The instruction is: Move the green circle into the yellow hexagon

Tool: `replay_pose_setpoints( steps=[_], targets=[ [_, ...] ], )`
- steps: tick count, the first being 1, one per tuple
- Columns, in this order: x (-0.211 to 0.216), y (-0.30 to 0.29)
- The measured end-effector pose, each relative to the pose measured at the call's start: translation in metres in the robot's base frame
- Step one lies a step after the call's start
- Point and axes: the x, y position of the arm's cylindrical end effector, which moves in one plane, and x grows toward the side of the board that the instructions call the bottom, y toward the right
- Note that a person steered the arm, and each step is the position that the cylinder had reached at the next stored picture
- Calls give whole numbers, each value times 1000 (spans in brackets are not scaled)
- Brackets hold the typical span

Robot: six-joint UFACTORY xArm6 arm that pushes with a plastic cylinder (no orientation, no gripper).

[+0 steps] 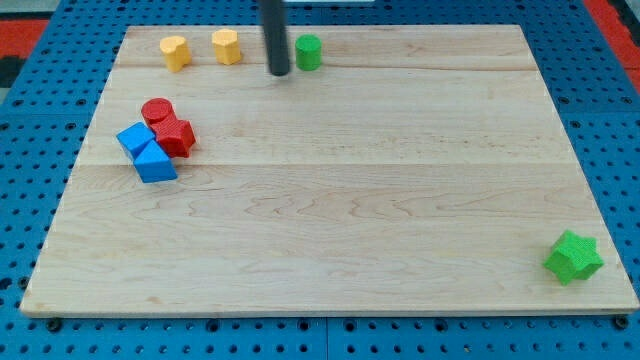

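The green circle [308, 51] stands near the view's top, a little left of centre. The yellow hexagon [226, 46] stands to its left, with a gap between them. My tip [279, 72] is in that gap, just left of and slightly below the green circle, apart from it. The rod rises out of the view's top.
A second yellow block [175, 52] stands left of the hexagon. A red circle [156, 111], another red block [174, 134] and two blue blocks [135, 138] [154, 162] cluster at the view's left. A green star [573, 257] sits at the bottom right, near the wooden board's edge [330, 310].
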Motion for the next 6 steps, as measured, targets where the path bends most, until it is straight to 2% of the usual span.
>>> replay_pose_setpoints(
  steps=[2, 3, 4, 6],
  targets=[
    [0, 13],
    [0, 33],
    [-1, 77],
    [-17, 61]
  ],
)
